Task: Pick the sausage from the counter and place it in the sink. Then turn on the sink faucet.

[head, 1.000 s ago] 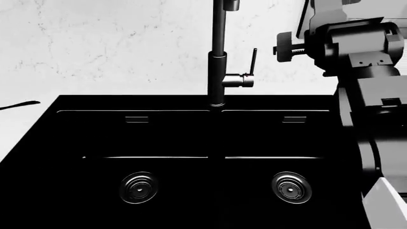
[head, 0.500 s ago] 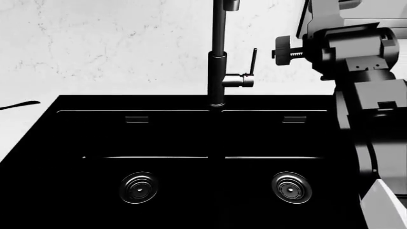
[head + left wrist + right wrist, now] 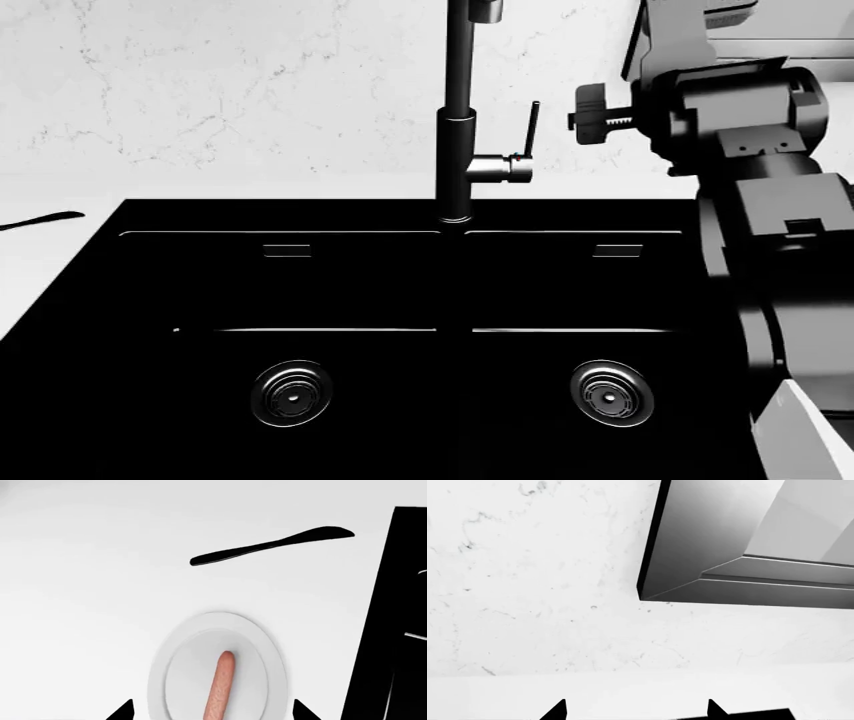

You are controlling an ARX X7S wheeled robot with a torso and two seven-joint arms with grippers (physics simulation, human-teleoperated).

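In the left wrist view the pinkish sausage [image 3: 220, 687] lies on a white oval plate [image 3: 261, 647] on the white counter [image 3: 80, 605]. My left gripper [image 3: 213, 712] is open above it, one fingertip on each side of the plate, holding nothing. The black sink [image 3: 393, 605] edge is beside the plate. In the head view the sink [image 3: 400, 290] shows both basins, without the sausage, and the faucet [image 3: 458, 120] stands behind the divider with its lever [image 3: 533, 125] upright. My right gripper [image 3: 635, 711] is open and empty, facing the wall.
A black knife [image 3: 267, 547] lies on the counter beyond the plate; its tip shows in the head view [image 3: 40, 220]. My right arm [image 3: 761, 200] stands raised over the sink's right side, close to the faucet lever. A grey cabinet underside [image 3: 747, 555] hangs on the marbled wall.
My right arm has shifted slightly, its upper part lowering a little near the faucet lever. The sink and faucet have not changed.
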